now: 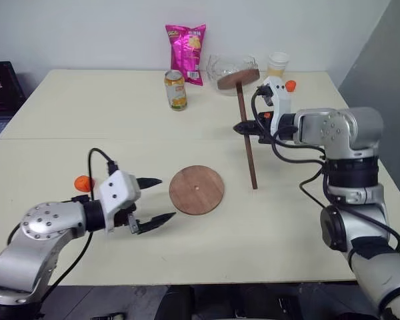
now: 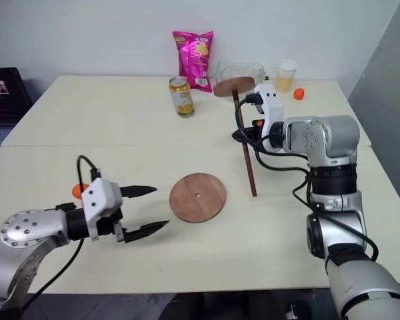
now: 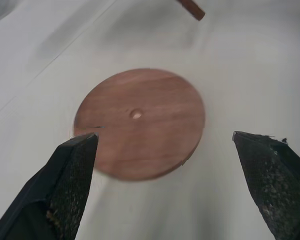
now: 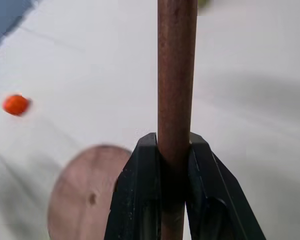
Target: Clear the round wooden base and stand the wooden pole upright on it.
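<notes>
Cream table [image 1: 120, 113] holds everything. Right gripper [image 1: 245, 128] clenched on the wooden pole [image 1: 248, 143] mid-rod, holding it near upright, disc end up, lower tip at or just above the table, right of the round wooden base [image 1: 197, 189] and apart from it. Base lies flat, bare, centre hole showing. Left gripper [image 1: 153, 201] released, fingers [image 3: 72, 170] spread wide, just left of the base, not touching it. Behind the base: pink chip bag [image 1: 185, 53], clear glass bowl [image 1: 228, 67], yellow can [image 1: 176, 90], paper cup [image 1: 277, 64].
</notes>
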Action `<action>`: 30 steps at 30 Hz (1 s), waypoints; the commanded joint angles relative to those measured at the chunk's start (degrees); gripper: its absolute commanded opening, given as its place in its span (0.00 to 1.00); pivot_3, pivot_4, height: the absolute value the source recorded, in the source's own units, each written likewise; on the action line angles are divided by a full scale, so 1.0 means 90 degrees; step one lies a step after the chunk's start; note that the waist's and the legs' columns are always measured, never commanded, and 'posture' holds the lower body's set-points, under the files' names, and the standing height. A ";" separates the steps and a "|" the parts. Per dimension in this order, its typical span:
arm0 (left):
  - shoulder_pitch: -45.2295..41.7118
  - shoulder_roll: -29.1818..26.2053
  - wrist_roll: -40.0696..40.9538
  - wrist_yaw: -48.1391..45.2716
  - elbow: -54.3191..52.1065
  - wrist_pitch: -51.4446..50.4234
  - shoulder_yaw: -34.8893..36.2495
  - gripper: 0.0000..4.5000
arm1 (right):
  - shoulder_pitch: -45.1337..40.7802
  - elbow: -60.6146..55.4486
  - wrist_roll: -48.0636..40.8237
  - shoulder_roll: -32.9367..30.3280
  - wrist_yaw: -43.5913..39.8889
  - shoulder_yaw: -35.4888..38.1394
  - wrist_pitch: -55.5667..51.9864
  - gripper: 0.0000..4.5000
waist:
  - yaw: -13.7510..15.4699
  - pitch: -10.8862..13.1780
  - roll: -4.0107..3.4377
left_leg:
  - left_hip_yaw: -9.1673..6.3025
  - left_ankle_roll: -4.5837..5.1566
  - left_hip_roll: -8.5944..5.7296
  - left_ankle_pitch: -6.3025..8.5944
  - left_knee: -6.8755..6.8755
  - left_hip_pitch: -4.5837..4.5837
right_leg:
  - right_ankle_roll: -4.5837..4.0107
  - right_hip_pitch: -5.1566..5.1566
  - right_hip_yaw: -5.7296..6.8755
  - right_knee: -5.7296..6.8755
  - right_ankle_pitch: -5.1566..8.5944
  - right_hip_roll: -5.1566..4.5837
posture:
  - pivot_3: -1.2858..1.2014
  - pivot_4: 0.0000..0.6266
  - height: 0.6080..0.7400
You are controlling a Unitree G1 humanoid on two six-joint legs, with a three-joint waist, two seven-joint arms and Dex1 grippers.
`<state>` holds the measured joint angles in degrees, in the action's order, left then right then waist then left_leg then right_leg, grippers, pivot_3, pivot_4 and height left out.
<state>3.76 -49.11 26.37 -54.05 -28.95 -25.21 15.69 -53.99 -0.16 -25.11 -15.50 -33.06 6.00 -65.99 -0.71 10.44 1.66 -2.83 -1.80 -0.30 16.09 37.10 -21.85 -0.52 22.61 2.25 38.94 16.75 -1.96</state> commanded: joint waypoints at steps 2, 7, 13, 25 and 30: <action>0.0372 -0.0126 0.0117 -0.0078 -0.0117 0.0008 0.0626 1.00 | 0.0539 -0.1081 -0.0085 0.0266 -0.0356 -0.0170 0.2013 0.06 | -0.0018 0.0006 -0.0009 | 0.0003 0.0000 -0.0002 0.0000 0.0007 0.0000 | 0.0004 0.0000 -0.0003 0.0005 -0.0003 -0.0003 | 0.52 0.24 1.00; 0.0663 -0.0186 -0.0060 -0.0241 0.0094 0.0382 0.0934 1.00 | 0.1223 -0.1355 0.0083 0.1135 -0.0610 -0.0686 0.4322 0.06 | -0.0091 0.0003 -0.0005 | -0.0001 -0.0001 0.0002 -0.0001 0.0001 0.0009 | 0.0005 0.0000 -0.0002 0.0007 -0.0005 0.0003 | 0.52 0.24 1.00; 0.0690 -0.0146 0.0218 -0.0442 0.0156 0.0295 0.0902 1.00 | 0.1867 -0.0894 0.0613 0.1475 -0.0907 -0.1517 0.5873 0.06 | -0.0093 0.0001 -0.0002 | 0.0000 -0.0002 0.0005 -0.0001 0.0005 0.0013 | 0.0001 -0.0005 -0.0002 0.0010 -0.0007 0.0005 | 0.52 0.24 1.00; 0.0548 -0.0319 0.0233 -0.0583 0.0154 0.0059 0.0549 1.00 | 0.2071 -0.0135 0.1060 0.1545 -0.0947 -0.2139 0.6559 0.06 | -0.0102 0.0001 -0.0002 | -0.0001 -0.0002 0.0005 -0.0001 0.0007 0.0021 | 0.0000 -0.0012 -0.0002 0.0011 -0.0007 0.0005 | 0.52 0.24 1.00; 0.0477 -0.0304 0.0183 -0.0523 0.0085 0.0046 0.0419 1.00 | 0.2129 -0.0013 0.1231 0.1447 -0.0914 -0.2267 0.6470 0.06 | -0.0102 0.0001 -0.0002 | -0.0001 -0.0002 0.0005 -0.0001 0.0006 0.0021 | 0.0000 -0.0012 -0.0002 0.0010 -0.0007 0.0005 | 0.52 0.24 1.00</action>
<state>8.58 -51.29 27.96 -59.12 -26.65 -25.56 19.27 -34.81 0.66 -14.21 -2.41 -41.19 -14.30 -8.16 -1.63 10.45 1.64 -2.84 -1.82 -0.26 16.08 37.15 -21.65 -0.52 22.50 2.23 39.04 16.69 -1.91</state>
